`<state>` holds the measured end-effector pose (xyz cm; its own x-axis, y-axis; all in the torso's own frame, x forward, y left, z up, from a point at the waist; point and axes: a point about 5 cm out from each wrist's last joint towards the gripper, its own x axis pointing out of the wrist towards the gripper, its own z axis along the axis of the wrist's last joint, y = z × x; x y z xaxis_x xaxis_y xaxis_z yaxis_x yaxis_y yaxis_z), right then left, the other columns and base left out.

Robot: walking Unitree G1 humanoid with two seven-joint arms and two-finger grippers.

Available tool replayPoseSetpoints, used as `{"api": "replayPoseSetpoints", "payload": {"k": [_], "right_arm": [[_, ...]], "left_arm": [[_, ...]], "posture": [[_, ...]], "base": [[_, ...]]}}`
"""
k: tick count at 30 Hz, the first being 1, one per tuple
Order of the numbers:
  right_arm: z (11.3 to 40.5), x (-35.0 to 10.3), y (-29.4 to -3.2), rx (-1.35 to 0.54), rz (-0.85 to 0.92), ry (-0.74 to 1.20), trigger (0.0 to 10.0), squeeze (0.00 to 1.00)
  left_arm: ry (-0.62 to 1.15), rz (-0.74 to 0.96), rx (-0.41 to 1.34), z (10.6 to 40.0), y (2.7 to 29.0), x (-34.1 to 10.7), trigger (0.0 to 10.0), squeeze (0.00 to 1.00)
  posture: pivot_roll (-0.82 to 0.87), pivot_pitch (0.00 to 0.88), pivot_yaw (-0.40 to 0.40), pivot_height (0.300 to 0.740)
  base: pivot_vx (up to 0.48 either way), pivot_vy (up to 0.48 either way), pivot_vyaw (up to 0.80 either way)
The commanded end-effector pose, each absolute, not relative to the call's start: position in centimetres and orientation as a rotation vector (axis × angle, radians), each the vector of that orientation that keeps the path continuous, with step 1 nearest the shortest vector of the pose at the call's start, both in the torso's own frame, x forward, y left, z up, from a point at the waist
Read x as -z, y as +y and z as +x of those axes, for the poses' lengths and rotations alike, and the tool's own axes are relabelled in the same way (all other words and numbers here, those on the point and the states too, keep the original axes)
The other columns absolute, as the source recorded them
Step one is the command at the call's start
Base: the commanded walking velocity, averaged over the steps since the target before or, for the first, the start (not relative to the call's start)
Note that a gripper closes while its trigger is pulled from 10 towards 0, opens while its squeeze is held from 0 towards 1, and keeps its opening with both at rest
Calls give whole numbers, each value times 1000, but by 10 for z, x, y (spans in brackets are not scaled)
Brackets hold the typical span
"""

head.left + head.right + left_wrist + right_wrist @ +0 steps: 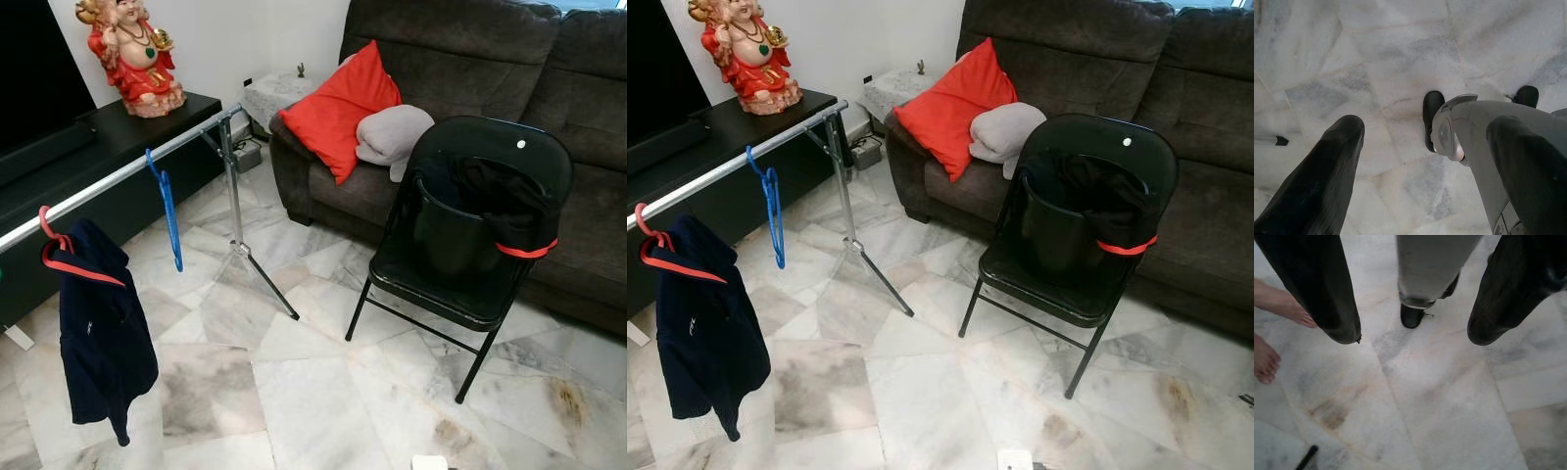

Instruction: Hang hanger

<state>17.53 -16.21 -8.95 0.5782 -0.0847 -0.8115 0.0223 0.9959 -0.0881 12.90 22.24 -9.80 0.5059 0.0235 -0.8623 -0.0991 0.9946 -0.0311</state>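
- Both grippers hang idle at the robot's sides, aimed at the marble floor (323, 392). Left gripper (1420, 161): fingers spread wide, nothing between them. Right gripper (1410, 313): likewise wide apart and empty.
- Landmark for all positions: clothes rail (118, 176), a silver bar on a tripod stand.
- Sofa (470, 59), dark grey, stands well beyond the rail's far end; red cushion (338, 108) and grey cushion (392, 132) lie on its seat.
- Folding chair (465, 284), black, sits on the floor between sofa and robot, well apart from the rail's tripod.
- Black bucket (446, 235) on the chair seat holds dark clothing; a red-trimmed garment hangs over its rim. Judged to be the task's item, not yet picked up.
- Dark jacket (98, 333) hangs on a red hanger from the near end of the rail.
- Blue hanger (168, 211) hangs bare further along the rail, apart from the jacket.
- Step in hand (judgement): approach phase, nothing grasped. Next move calls for stepping up to the chair, closing one gripper on the garment at the bucket rim, then turning toward the rail.
- Open room: bare bar between blue hanger and the rail's far end looks the easiest spot. Floor between chair and tripod is open.
- Edges to mind: tripod leg (269, 284) splays toward the chair; a person's bare feet (1273, 333) stand near the right gripper.
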Motion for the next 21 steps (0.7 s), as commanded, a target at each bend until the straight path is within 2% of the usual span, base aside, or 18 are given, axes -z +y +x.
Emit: {"api": "replayPoseSetpoints", "payload": {"k": [1,21], "right_arm": [[176,90,-162,64,-59,965,10000,0],[167,92,-177,77,-58,976,10000,0]], "left_arm": [[1056,-84,-83,124,224,100,10000,0],[1057,-85,-83,124,223,100,10000,0]], "posture": [[64,68,49,740],[66,70,49,740]], "base": [[259,0,0],[263,0,0]]}}
